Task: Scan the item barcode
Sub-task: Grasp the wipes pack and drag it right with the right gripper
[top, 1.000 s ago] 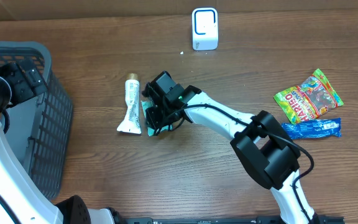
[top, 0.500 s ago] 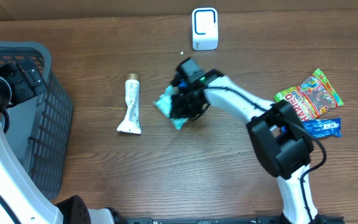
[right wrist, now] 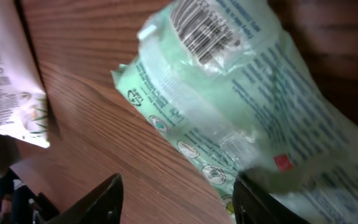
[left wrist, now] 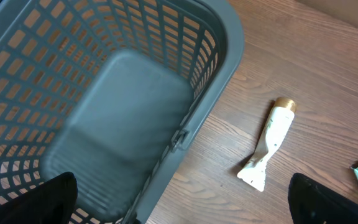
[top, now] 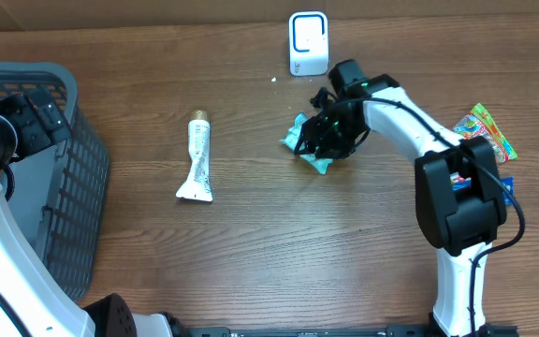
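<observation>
moved: green packet (right wrist: 241,106) now nearer scanner (top: 308,42) | right claw (right wrist: 178,183) parted, packet against one finger (barcode showing)

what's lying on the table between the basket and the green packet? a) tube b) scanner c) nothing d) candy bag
a: in the overhead view the tube lies flat on the wood, with the basket on one side of it and the green packet on the other.
</observation>
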### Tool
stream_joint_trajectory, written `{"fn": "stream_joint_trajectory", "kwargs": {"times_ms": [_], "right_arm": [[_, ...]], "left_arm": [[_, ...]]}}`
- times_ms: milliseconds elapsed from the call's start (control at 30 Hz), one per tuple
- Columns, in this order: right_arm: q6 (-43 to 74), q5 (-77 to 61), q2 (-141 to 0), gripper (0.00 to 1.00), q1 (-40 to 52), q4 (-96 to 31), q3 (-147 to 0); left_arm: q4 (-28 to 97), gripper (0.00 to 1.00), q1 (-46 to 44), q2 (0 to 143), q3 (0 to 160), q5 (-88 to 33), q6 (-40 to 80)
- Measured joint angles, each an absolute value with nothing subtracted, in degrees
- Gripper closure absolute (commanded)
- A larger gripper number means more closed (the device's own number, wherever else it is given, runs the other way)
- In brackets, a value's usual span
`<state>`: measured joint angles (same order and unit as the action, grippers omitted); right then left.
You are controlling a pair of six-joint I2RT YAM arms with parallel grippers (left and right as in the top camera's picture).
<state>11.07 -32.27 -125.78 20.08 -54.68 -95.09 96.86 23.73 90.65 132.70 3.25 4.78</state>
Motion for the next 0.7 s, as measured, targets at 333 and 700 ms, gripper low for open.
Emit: {"fn": "stream_joint_trajectory", "kwargs": {"times_ms": [333,700], "right_arm": [[10.4,-30.9,-125.4,0.29,27.2,-54.1,-95.4],[10.5,-12.2,-125.4,0.33,27.1,-59.4,-94.8]], "left_arm": [[96.9,0.0,23.7,90.7,132.7,3.2,4.8],[96.9,0.0,23.7,90.7,132.7,3.2,4.8]]}}
